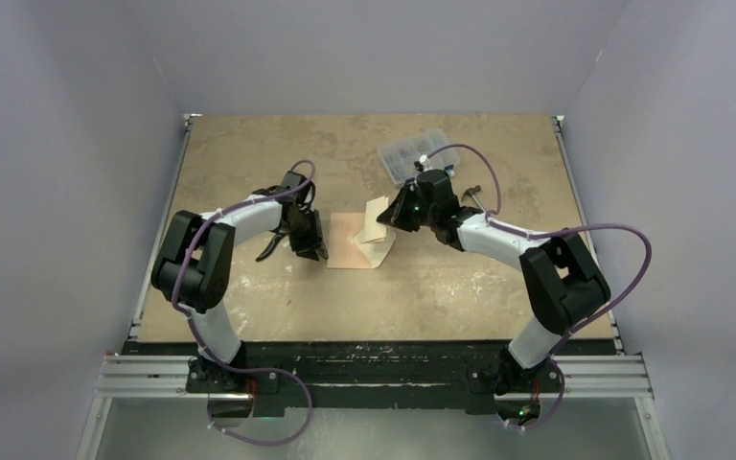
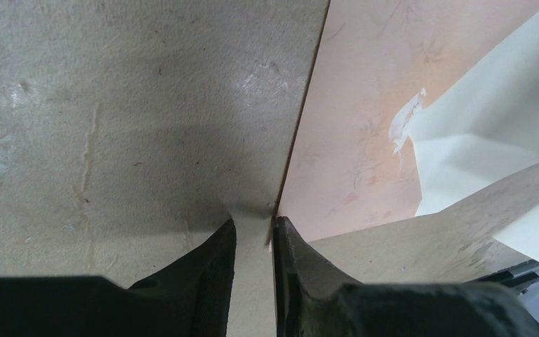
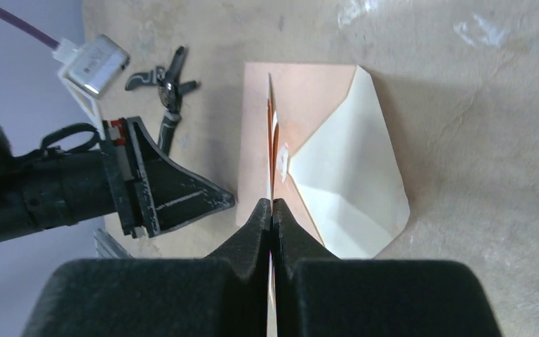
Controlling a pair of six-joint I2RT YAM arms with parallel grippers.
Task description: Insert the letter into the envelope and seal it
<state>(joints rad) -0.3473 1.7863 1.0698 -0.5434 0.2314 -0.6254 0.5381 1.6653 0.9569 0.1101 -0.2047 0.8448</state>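
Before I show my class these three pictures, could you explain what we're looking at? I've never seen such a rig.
These are two robot arms bolted to a table. One picture looks down from above; the other two come from a camera on each wrist, so each shows that arm's own fingers. An envelope lies flat, its cream flap open. The right gripper is shut on the letter, held on edge over it. The left gripper, jaws slightly apart, sits at the envelope's corner. A clear box and a black tool lie nearby.
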